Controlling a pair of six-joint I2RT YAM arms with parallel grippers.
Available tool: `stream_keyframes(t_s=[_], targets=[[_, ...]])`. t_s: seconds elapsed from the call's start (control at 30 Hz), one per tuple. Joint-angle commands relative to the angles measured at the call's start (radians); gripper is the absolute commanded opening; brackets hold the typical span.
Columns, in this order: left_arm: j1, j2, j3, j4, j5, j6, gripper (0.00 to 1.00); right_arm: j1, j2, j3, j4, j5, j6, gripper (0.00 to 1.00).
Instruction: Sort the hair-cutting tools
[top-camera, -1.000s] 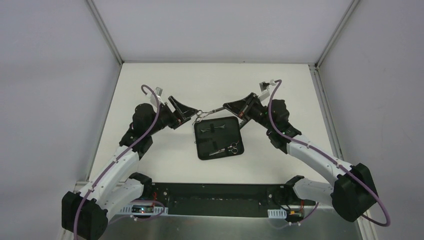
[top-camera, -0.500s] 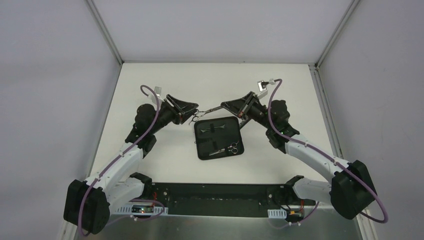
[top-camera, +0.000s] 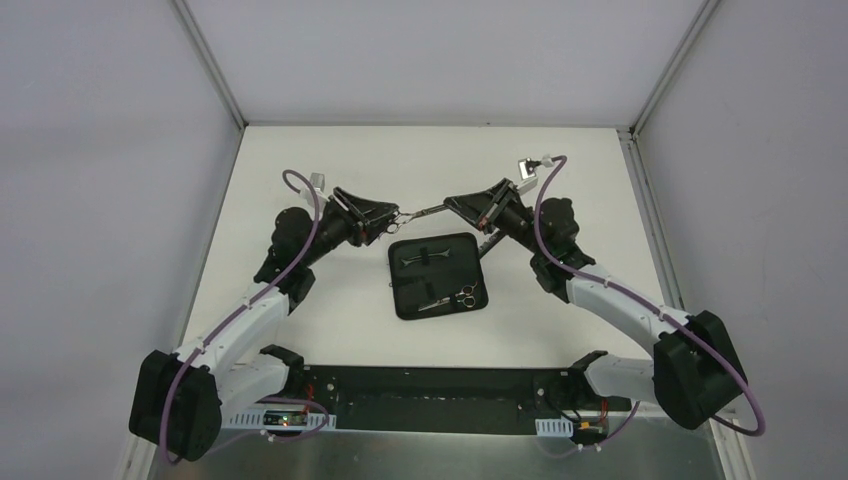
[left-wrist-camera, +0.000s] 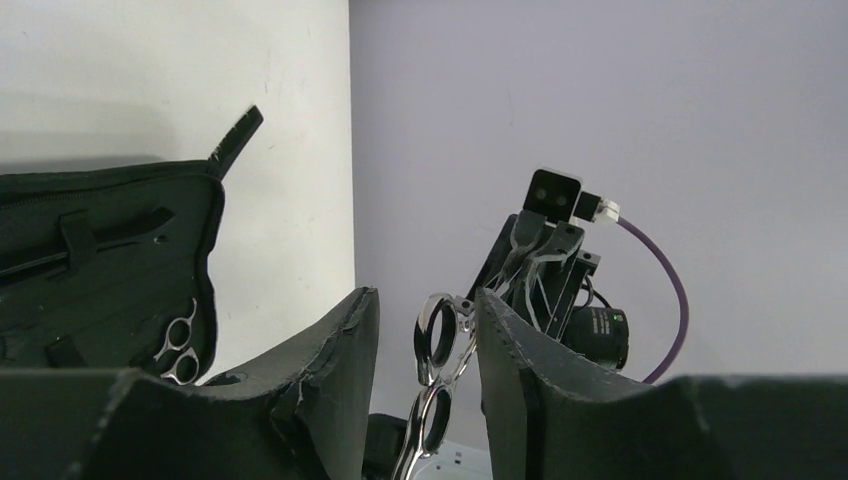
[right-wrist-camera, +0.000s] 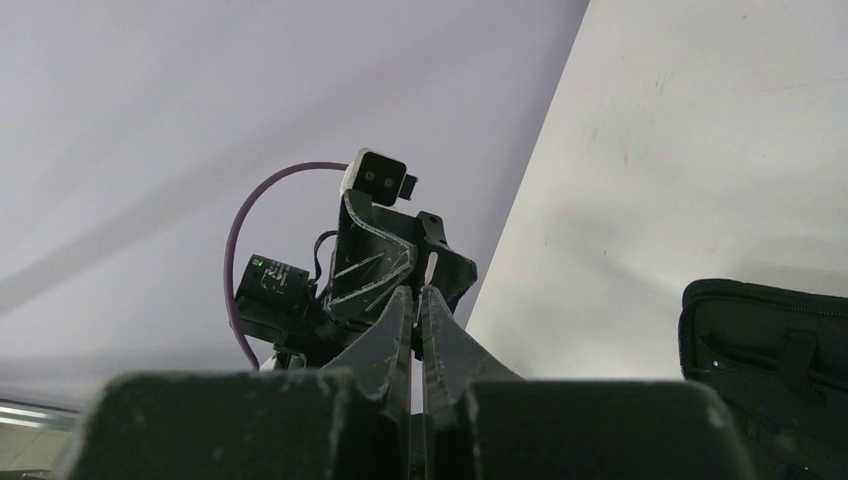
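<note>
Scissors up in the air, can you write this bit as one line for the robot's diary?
step: handover above case | silver scissors: ring end between left gripper fingers | right gripper: shut on blade end | second scissors: in case
</note>
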Motion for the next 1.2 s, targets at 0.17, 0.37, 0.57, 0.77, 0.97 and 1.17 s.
stream_keyframes(t_s=[0.17, 0.37, 0.57, 0.77, 0.97, 1.17], targets=[[0.011, 0.012, 0.009, 0.094, 0.042, -0.013, 0.19, -0.013, 0.037, 0.009, 0.134, -0.028, 0.051, 0.00], [0.011, -0.003, -0.007, 0.095, 0.005, 0.014, 0.00, -0.033, 0.049, -0.004, 0.112, -0.048, 0.051, 0.17], [0.012, -0.085, 0.015, -0.146, -0.062, 0.227, 0.00, -0.070, 0.019, -0.004, -0.072, -0.062, 0.034, 0.46], [0.013, -0.153, 0.004, -0.335, -0.098, 0.355, 0.00, -0.081, -0.029, 0.063, -0.510, 0.008, -0.080, 0.64], [0.014, -0.265, -0.087, -0.415, -0.132, 0.396, 0.00, -0.081, 0.003, 0.126, -0.890, 0.097, -0.267, 0.67], [0.014, -0.404, -0.237, -0.453, -0.146, 0.369, 0.00, -0.079, 0.046, 0.108, -1.042, 0.166, -0.300, 0.60]])
